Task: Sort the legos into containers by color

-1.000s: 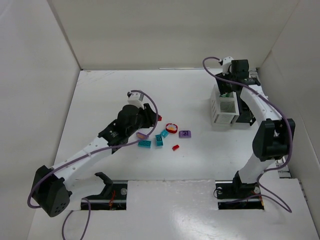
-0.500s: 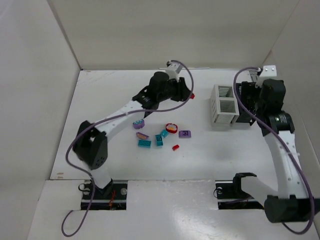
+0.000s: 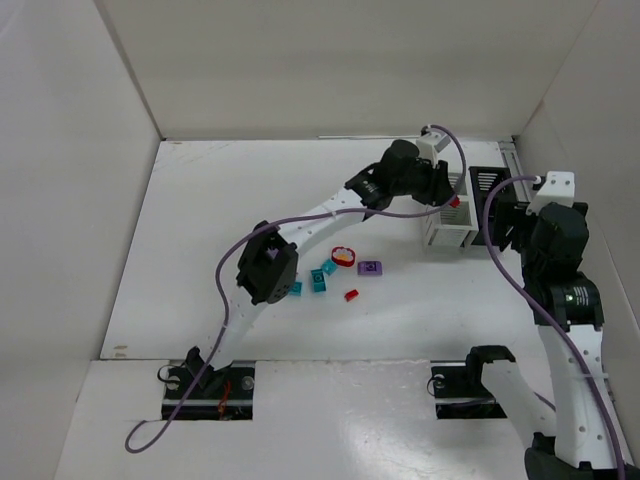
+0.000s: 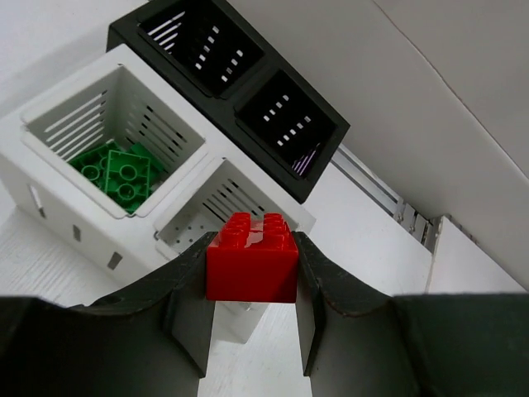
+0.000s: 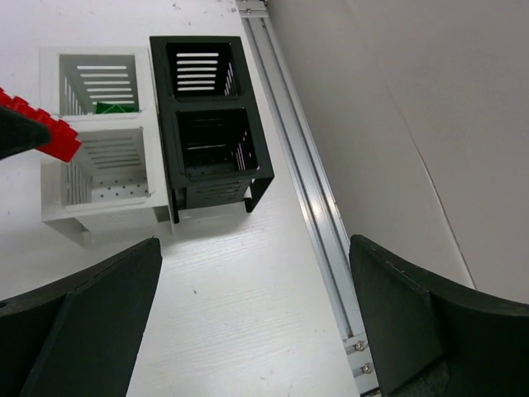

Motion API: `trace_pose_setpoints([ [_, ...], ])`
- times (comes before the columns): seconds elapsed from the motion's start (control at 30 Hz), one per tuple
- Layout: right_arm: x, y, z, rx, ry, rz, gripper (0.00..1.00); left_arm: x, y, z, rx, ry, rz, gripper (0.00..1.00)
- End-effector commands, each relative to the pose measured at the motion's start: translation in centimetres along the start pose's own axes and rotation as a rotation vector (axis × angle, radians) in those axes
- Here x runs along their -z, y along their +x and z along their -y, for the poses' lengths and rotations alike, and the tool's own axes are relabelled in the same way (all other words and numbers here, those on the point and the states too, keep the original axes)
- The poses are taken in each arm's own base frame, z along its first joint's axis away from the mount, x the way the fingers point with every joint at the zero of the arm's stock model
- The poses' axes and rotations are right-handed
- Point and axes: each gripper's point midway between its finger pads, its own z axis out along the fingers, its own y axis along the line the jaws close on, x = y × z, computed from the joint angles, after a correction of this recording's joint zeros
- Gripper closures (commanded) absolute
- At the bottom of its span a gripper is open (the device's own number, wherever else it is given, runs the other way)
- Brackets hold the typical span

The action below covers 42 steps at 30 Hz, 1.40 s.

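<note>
Red lego (image 4: pixel 252 258) is hanging clamped in left gripper (image 4: pixel 252 285) over white container's (image 4: pixel 50 178) empty cell, avoiding green legos (image 4: pixel 116 169); right gripper (image 5: pixel 256 322) is gaping empty.

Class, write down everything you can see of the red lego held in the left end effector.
The red lego is a small, glossy plastic block with round studs on one face and smooth, plain sides. The dark fingers of the left end effector clamp it on two opposite sides. It hangs in the air over the white container, above the compartment next to the one holding green legos, and touches nothing else.
</note>
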Motion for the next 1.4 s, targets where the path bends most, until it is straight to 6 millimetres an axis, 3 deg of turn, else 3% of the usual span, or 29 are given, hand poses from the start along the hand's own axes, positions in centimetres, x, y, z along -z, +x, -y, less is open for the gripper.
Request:
trace_pose_setpoints([
  [0.0,0.1,0.0,-0.3,-0.006,-0.017,0.014,0.01,0.0,-4.7,3.1,-0.026,0.055,0.145,0.89],
  [0.03,0.1,0.0,-0.4,-0.006,-0.026,0.015,0.01,-0.9,-3.7,2.3,-0.011,0.048,0.13,0.88],
  [0.1,0.1,-0.2,-0.6,0.0,-0.034,0.025,0.01,-1.4,-3.9,2.0,-0.004,0.043,0.142,0.88],
  [0.2,0.1,-0.5,-1.0,-0.003,-0.059,0.037,0.01,-2.0,-2.6,1.2,0.018,0.028,0.112,0.79],
  [0.27,-0.1,-0.4,-1.3,-0.003,-0.07,0.039,0.01,-2.0,-2.6,1.2,0.009,0.028,0.112,0.61],
  [0.37,-0.1,-0.6,-1.4,0.003,-0.078,0.049,0.01,-1.2,-3.1,2.1,-0.031,0.019,0.117,0.47],
  [0.43,-0.1,-0.9,-1.6,0.011,-0.09,0.06,0.01,-0.8,-2.5,2.7,-0.069,0.021,0.102,0.29],
  [0.63,0.1,-1.1,-1.7,0.047,-0.113,0.075,0.01,2.7,-5.3,5.5,-0.125,0.056,0.13,0.01],
  [0.67,0.1,-1.1,-1.8,0.069,-0.122,0.077,0.01,3.3,-5.4,6.0,-0.127,0.068,0.127,0.01],
  [0.7,0.1,-1.2,-2.0,0.084,-0.136,0.081,0.01,3.7,-4.1,5.4,-0.14,0.054,0.097,0.01],
  [0.73,0.2,-1.3,-2.7,0.102,-0.177,0.09,0.01,5.8,-5.8,6.6,-0.149,0.05,0.131,0.01],
  [0.77,0.3,-1.4,-3.2,0.126,-0.21,0.098,0.01,6.9,-6.1,6.7,-0.159,0.031,0.144,0.01],
  [0.8,-0.4,-1.1,-4.1,0.199,-0.256,0.096,0.01,7.5,-3.9,5.4,-0.141,-0.014,0.102,0.01],
  [0.83,-0.4,-1.1,-5.8,0.224,-0.352,0.107,0.01,10.6,-6.3,6.2,-0.149,-0.063,0.172,0.01],
  [0.87,-0.5,-1.3,-6.8,0.244,-0.407,0.123,0.01,12.2,-6.3,6.0,-0.146,-0.101,0.186,0.01],
  [0.9,-1.0,-0.8,-8.4,0.288,-0.477,0.118,0.02,13.2,-2.7,3.7,-0.112,-0.175,0.128,0.01],
  [0.93,-1.0,-0.6,-9.5,0.296,-0.528,0.116,0.02,14.9,-2.3,3.1,-0.093,-0.227,0.15,0.01],
  [0.97,-1.0,-0.5,-10.6,0.316,-0.565,0.125,0.02,18.9,-4.7,4.0,-0.064,-0.275,0.261,0.01],
  [1.0,-0.5,-0.8,-12.9,0.343,-0.627,0.157,0.02,20.6,-3.8,3.3,-0.034,-0.317,0.273,0.01],
  [1.03,-0.6,-0.3,-14.2,0.366,-0.649,0.145,0.02,21.8,0.6,0.8,0.007,-0.397,0.218,0.01],
  [1.07,-0.6,-0.1,-15.3,0.408,-0.653,0.152,0.02,25.5,-0.4,0.7,0.035,-0.45,0.299,0.01],
  [1.1,1.1,-0.8,-18.6,0.459,-0.744,0.221,0.02,27.0,0.9,-0.3,0.092,-0.487,0.31,0.01],
  [1.13,0.9,0.5,-20.9,0.528,-0.786,0.199,0.02,28.2,2.5,-1.0,0.128,-0.521,0.305,0.01],
  [1.17,1.5,0.7,-22.8,0.584,-0.826,0.211,0.02,29.5,6.1,-3.3,0.171,-0.595,0.262,0.01],
  [1.2,1.9,1.2,-24.5,0.644,-0.854,0.208,0.02,31.9,7.0,-3.5,0.211,-0.637,0.279,0.01],
  [1.23,3.1,1.7,-27.0,0.701,-0.915,0.226,0.02,33.1,8.2,-4.4,0.258,-0.678,0.283,0.01],
  [1.27,2.4,3.3,-29.2,0.787,-0.947,0.185,0.03,33.8,10.9,-5.3,0.345,-0.716,0.271,0.01],
  [1.3,2.1,4.0,-30.4,0.82,-0.963,0.173,0.04,35.3,12.0,-5.1,0.381,-0.719,0.274,0.01],
  [1.37,0.2,6.3,-32.9,0.857,-0.975,0.113,0.06,36.4,13.5,-5.2,0.453,-0.717,0.289,0.01],
])
